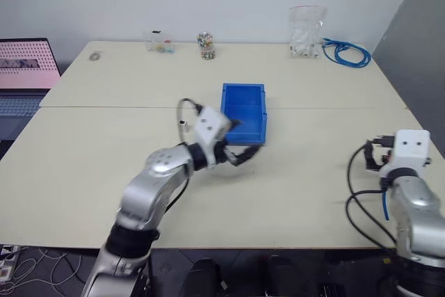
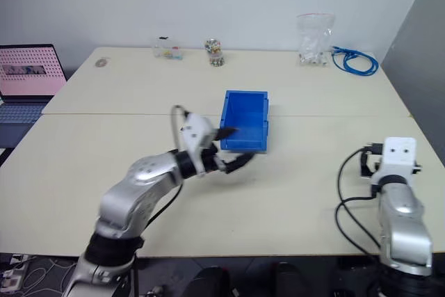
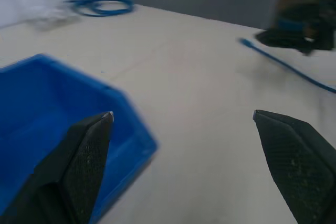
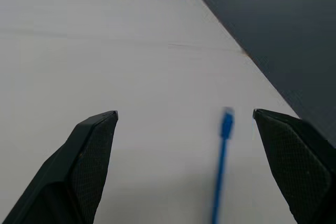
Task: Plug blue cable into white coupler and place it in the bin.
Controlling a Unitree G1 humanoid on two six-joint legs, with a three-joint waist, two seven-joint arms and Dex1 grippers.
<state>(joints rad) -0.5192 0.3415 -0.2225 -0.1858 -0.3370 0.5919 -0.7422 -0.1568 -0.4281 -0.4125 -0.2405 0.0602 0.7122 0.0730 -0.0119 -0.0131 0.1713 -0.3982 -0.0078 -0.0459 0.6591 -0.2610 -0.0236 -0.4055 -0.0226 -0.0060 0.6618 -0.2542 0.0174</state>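
Though the table (image 1: 313, 193) is wide and mostly bare, the working room is lopsided: plenty of open top between the two arms, while the right gripper (image 4: 184, 124) hangs close to the table's right edge, where a nudged piece could slide off.

Largest of the task's things, the bin (image 1: 244, 112) sits mid-table, rigid plastic, probably light enough to skid if bumped. The left gripper (image 3: 184, 121) hovers at its near right corner, jaws spread wide and holding nothing.

Next down, the cable (image 4: 221, 161) lies straight on the table near the right edge, just ahead of the right gripper, whose jaws are likewise spread and empty. I judge it thin, light and limp along its length; the hard plug at its tip looks the sensible place to pinch, so the end stays aimed.

Smallest, the coupler stands on the table just left of the left gripper, near the bin.
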